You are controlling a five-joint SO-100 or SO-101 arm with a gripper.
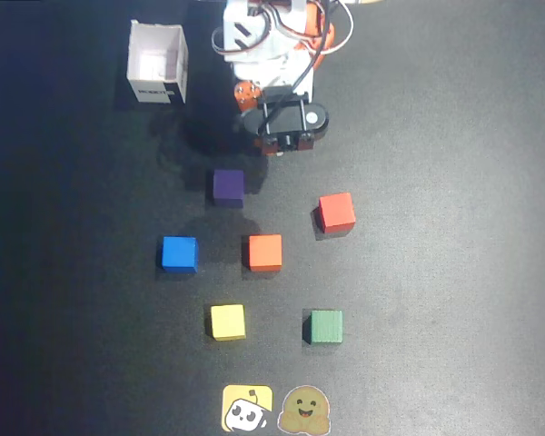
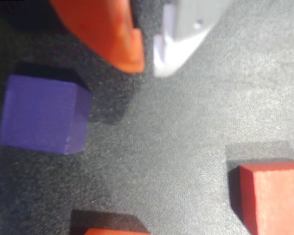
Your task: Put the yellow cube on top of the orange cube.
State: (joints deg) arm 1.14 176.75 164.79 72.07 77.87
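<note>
Near the arm's base, orange-and-white two-finger gripper (image 2: 147, 63): fingertips nearly together, empty. Small pale-yellow cube (image 1: 228, 322) and bright-orange cube (image 1: 265, 252): well apart, unstacked, awaiting pickup.

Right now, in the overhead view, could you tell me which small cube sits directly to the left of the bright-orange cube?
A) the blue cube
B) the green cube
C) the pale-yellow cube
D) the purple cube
A: the small blue cube lies level with the small bright-orange cube, on its left, with bare black mat between them.
</note>
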